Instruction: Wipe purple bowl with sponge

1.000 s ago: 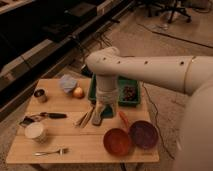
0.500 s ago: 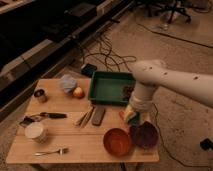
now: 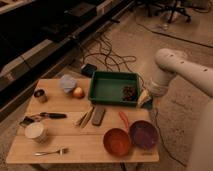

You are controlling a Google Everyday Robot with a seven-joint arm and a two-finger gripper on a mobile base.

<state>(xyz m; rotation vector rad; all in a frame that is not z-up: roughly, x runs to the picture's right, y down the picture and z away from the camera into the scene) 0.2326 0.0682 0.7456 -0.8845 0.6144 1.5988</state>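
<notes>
The purple bowl (image 3: 144,134) sits at the table's front right corner, beside an orange-red bowl (image 3: 117,141). My white arm comes in from the upper right. My gripper (image 3: 145,96) hangs at the right end of the green tray, above and behind the purple bowl. It is shut on the pale yellow sponge (image 3: 143,99), which is held in the air, clear of the bowl.
A green tray (image 3: 111,88) with dark bits stands at the back. A dark grey block (image 3: 98,115), chopsticks (image 3: 84,118) and an orange utensil (image 3: 124,120) lie mid-table. At the left are an onion (image 3: 78,92), a grey-blue cloth (image 3: 67,82), a metal cup (image 3: 40,95), a white cup (image 3: 36,132) and a fork (image 3: 50,151).
My arm has swung from the table's middle to the right. The gripper came down a little from over mid-table to the tray's right end. The view is unchanged.
</notes>
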